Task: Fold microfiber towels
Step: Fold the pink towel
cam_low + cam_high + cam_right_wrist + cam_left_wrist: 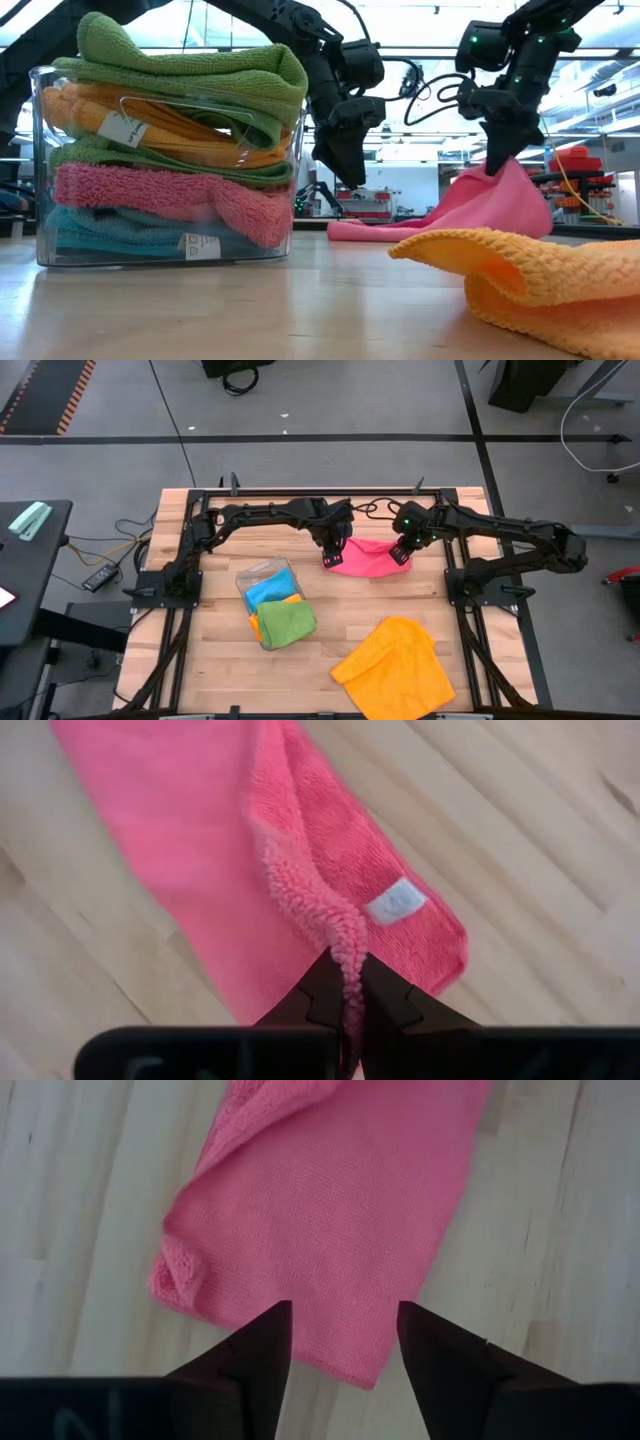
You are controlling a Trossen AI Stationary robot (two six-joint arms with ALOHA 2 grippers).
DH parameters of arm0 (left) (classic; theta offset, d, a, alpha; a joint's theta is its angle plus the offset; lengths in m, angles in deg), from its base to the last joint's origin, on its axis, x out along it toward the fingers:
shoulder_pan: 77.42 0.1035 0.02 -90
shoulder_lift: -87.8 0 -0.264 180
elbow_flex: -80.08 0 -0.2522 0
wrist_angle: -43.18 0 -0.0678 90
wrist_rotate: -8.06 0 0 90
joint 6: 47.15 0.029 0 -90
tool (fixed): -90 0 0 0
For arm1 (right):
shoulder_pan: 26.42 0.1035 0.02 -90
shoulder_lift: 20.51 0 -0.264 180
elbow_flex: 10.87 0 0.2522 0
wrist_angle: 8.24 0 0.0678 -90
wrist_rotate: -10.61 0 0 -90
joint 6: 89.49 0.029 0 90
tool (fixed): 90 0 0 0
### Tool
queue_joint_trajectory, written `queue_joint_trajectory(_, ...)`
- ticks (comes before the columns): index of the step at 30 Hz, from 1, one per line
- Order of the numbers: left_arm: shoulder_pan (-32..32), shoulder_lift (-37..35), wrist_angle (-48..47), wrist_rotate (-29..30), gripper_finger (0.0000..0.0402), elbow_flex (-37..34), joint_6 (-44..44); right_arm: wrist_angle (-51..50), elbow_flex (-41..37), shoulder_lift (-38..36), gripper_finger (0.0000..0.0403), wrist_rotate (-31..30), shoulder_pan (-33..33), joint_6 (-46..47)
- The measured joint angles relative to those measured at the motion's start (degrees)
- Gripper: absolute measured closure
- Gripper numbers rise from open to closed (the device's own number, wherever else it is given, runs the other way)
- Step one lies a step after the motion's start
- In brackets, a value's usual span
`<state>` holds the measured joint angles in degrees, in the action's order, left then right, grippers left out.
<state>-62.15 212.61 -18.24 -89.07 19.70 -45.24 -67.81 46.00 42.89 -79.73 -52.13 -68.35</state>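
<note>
Left wrist view shows the left gripper [343,1342] with its fingers spread apart and holding nothing; the pink towel [330,1200] lies flat on the table [560,1230] just ahead of the fingertips, its near edge running between them and its far part cut off by the frame. Right wrist view has the right gripper [347,988] pinched shut on a fuzzy folded edge of that same towel, with a small white label [396,901] just beyond the fingertips. From the low view, a clear tray [290,230] stacked with folded towels [180,130] hides part of the table, and an orange towel [520,275] lies crumpled nearby.
</note>
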Motion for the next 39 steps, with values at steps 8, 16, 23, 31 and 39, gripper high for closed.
queue_joint_trajectory(8, 0.32, 0.07, -0.24, 0.0, 0.0232, 0.25, 0.1, -3.49, -0.46, 0.0, 0.0379, -1.48, -0.17, 3.66)
queue_joint_trajectory(16, 0.32, 0.07, 0.0, -0.03, 0.0255, 0.25, 0.31, -4.64, -0.48, 0.0, 0.0342, -2.56, -1.56, 5.21)
queue_joint_trajectory(23, 0.3, 0.09, 0.03, -0.39, 0.0268, 0.25, 1.46, -10.21, 0.0, 0.02, 0.0254, -2.43, -3.64, 6.87)
queue_joint_trajectory(31, 0.19, 0.14, 4.39, -2.11, 0.0265, 0.25, 3.31, -4.73, 2.82, 0.0, 0.0209, 0.9, -3.57, 2.05)
queue_joint_trajectory(39, -0.02, 0.37, 10.65, -2.04, 0.0275, 0.25, 0.99, 7.01, -3.12, 0.0, 0.0215, 7.18, -1.64, 0.62)
